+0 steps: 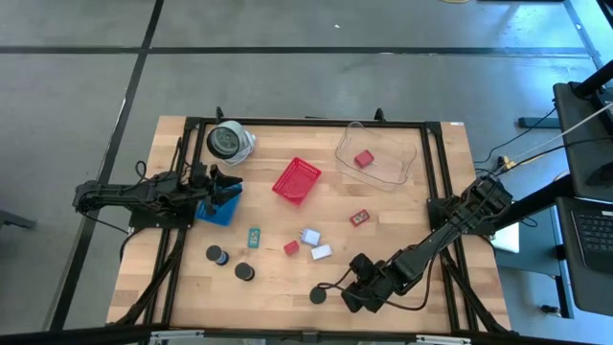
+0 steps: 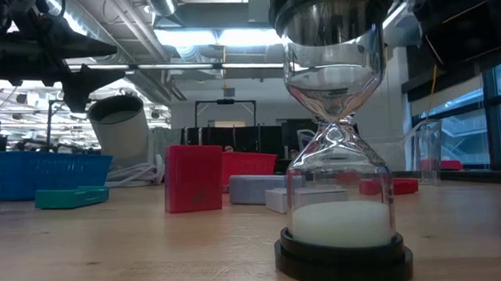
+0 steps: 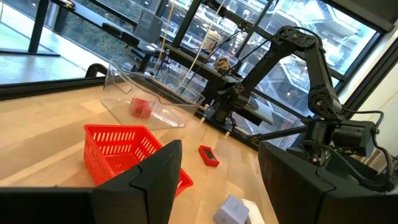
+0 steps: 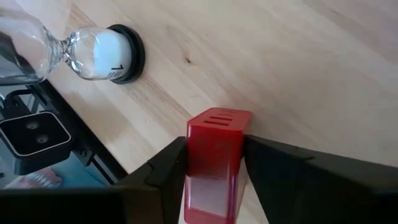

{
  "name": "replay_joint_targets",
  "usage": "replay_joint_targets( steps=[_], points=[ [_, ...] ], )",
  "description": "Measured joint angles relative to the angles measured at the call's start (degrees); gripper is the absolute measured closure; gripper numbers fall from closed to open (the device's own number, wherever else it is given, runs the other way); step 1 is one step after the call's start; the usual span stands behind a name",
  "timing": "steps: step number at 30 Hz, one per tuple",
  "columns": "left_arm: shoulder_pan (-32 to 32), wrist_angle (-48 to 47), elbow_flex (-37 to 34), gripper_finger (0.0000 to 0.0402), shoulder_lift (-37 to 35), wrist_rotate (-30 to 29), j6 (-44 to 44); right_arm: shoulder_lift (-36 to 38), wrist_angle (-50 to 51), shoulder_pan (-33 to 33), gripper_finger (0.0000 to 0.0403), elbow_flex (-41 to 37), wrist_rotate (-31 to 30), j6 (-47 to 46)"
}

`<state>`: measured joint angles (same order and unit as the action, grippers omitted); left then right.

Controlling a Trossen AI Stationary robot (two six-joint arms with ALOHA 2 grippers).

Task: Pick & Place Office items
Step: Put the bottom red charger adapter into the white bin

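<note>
Hourglass (image 4: pixel 93 46), black-based and upright, stands on the bench (image 1: pixel 402 220) near its front edge; it serves as the landmark. Right end effector (image 4: pixel 214 168) is just beside the hourglass, fingers clamped on a red block (image 4: pixel 214 158). Left end effector (image 1: pixel 222 185) hovers well apart from the hourglass, over the blue tray (image 1: pixel 218 207), fingers apart and empty. Between them lie a teal piece (image 1: pixel 254 236), 2 black discs (image 1: pixel 215 254), a small red block (image 1: pixel 291 247) and white rectangles (image 1: pixel 321 252). Beyond these sits the red mesh basket (image 1: pixel 296 179).
</note>
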<state>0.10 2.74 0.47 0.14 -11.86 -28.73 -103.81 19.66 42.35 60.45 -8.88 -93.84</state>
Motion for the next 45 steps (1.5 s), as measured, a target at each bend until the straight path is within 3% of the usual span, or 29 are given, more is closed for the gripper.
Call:
replay_joint_targets(
  steps=[13,25,36,45],
  points=[
    [0.0,-0.01,0.02,0.019,0.02,-0.02,0.98,0.02,0.0,-0.15,0.0254,0.04,1.86,3.62],
    [-0.01,-0.01,0.02,0.019,0.01,-0.02,1.01,0.21,-0.44,-0.9,0.0254,-0.03,1.47,14.88],
    [-0.01,-0.01,0.01,0.019,0.02,-0.04,1.03,5.93,6.56,-2.61,0.0265,-0.22,-3.21,17.44],
    [-0.01,-0.02,0.01,0.019,0.06,-0.02,1.47,15.96,17.62,-7.82,0.0264,-0.11,-15.48,22.24]
  ],
)
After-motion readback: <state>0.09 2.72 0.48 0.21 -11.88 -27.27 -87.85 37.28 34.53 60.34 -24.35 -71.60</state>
